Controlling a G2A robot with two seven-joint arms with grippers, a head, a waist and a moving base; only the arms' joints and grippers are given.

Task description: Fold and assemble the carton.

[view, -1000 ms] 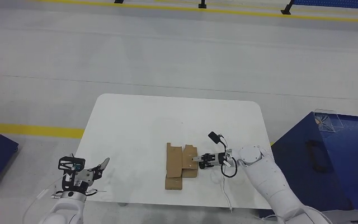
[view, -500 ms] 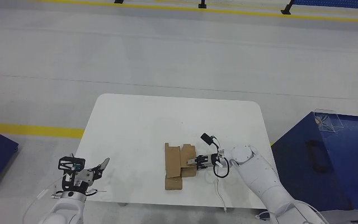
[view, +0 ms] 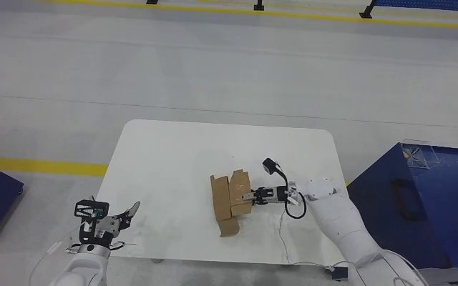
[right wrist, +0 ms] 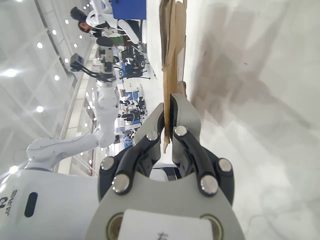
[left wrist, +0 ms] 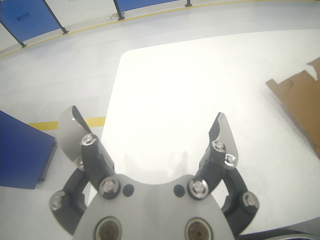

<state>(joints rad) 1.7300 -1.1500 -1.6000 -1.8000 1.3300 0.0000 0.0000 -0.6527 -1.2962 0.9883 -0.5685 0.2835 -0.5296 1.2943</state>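
Carton [view: 222, 197] | clamped in right end effector [right wrist: 167, 101] | left end effector [left wrist: 147, 112] splayed

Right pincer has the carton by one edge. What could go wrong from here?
1. The right pincer pinches only a thin edge of the carton, so the cardboard may slip out or bend.
2. The left pincer sits open at the table corner, apart from the carton; unsupported, the panels may flop or twist.
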